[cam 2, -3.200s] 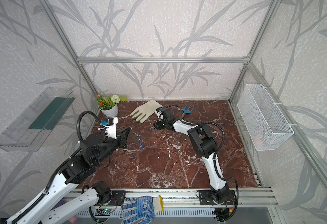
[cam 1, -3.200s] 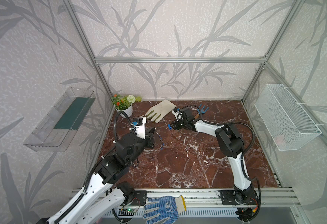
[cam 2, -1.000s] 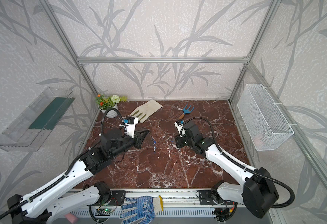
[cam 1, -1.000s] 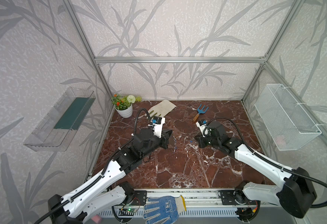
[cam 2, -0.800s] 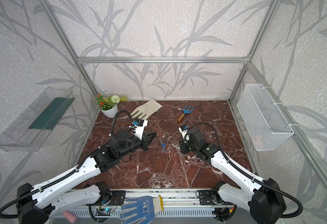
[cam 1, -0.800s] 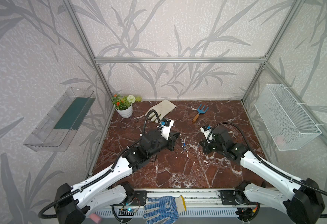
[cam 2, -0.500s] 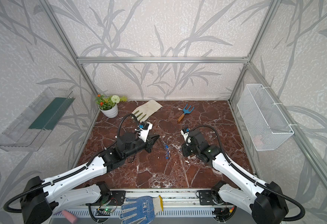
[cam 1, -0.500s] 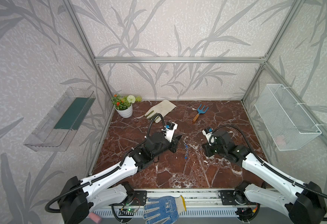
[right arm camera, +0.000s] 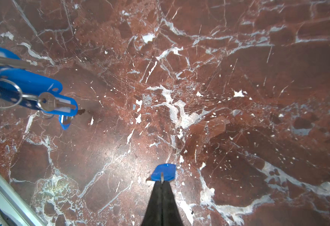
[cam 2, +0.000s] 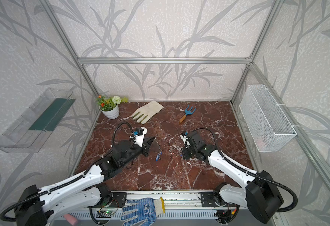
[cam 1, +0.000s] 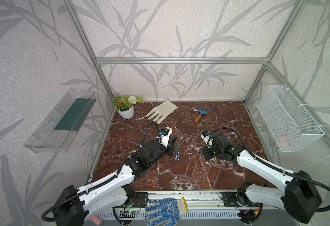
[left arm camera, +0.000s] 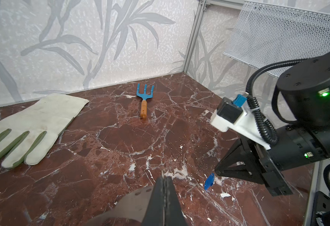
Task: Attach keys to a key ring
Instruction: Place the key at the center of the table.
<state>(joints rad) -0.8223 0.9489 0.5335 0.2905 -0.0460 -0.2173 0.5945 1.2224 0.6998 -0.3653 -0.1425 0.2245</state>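
My left gripper (cam 1: 175, 141) (left arm camera: 163, 178) is shut on the key ring (left arm camera: 134, 203), a thin silver-grey plate held edge-on above the marble floor. Several blue keys (cam 1: 177, 156) (cam 2: 158, 156) hang from it; in the right wrist view they form a bunch (right arm camera: 33, 94) with metal keys and wire rings. My right gripper (cam 1: 204, 154) (right arm camera: 161, 183) is shut on the small wire ring of one more blue key (right arm camera: 164, 172) (left arm camera: 209, 182), low over the floor. A hand's width of floor separates the two grippers in both top views.
A white glove (cam 1: 161, 112), a blue hand fork (cam 1: 203, 113) and a flower pot (cam 1: 126, 108) lie along the back. A wire basket (cam 1: 287, 117) hangs on the right wall and a clear shelf (cam 1: 62, 119) on the left. A blue dotted glove (cam 1: 164, 210) lies on the front rail.
The left gripper has carried the plate and its hanging keys right and toward the front. The right gripper has drawn back slightly with its key. Both stayed shut.
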